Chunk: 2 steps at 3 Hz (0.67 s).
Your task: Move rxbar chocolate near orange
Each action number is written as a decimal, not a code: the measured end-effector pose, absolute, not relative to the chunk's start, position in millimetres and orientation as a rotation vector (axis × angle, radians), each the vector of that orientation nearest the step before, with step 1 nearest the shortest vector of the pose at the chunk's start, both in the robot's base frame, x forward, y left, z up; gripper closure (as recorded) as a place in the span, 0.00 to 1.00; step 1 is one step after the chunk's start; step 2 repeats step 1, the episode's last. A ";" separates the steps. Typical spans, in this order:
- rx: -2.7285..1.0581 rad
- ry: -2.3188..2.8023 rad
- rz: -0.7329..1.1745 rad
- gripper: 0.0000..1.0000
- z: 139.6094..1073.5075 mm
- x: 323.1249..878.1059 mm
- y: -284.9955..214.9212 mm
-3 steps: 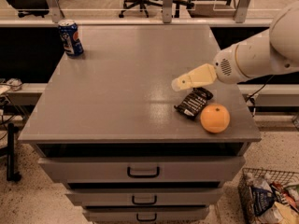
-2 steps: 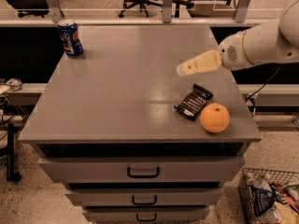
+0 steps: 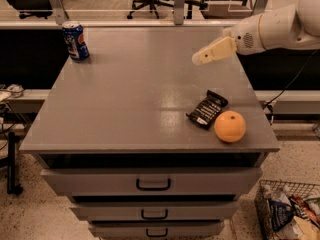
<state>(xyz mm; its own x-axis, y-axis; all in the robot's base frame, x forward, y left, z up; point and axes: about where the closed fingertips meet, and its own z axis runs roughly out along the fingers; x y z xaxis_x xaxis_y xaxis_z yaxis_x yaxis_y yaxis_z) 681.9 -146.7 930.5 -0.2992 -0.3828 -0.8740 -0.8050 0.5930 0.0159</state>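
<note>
The rxbar chocolate (image 3: 207,109), a flat black wrapper with pale lettering, lies on the grey cabinet top (image 3: 130,99) near the front right. The orange (image 3: 230,126) sits right next to it, just to its right and slightly nearer the front edge. The gripper (image 3: 198,59) hangs in the air above the back right part of the top, well above and behind the bar, on a white arm reaching in from the right. It holds nothing.
A blue soda can (image 3: 75,41) stands at the back left corner. The cabinet has several drawers (image 3: 152,183) below. A wire basket (image 3: 290,211) with packets sits on the floor at the lower right. Office chairs stand behind a rail.
The gripper has risen and pulled back from beside the rxbar to the back right. The bar and orange have stayed in place.
</note>
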 end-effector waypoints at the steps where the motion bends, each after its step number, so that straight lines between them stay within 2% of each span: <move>1: -1.027 1.743 0.495 0.00 977.0 706.4 -160.2; 2: -1.027 1.743 0.495 0.00 977.0 706.4 -160.2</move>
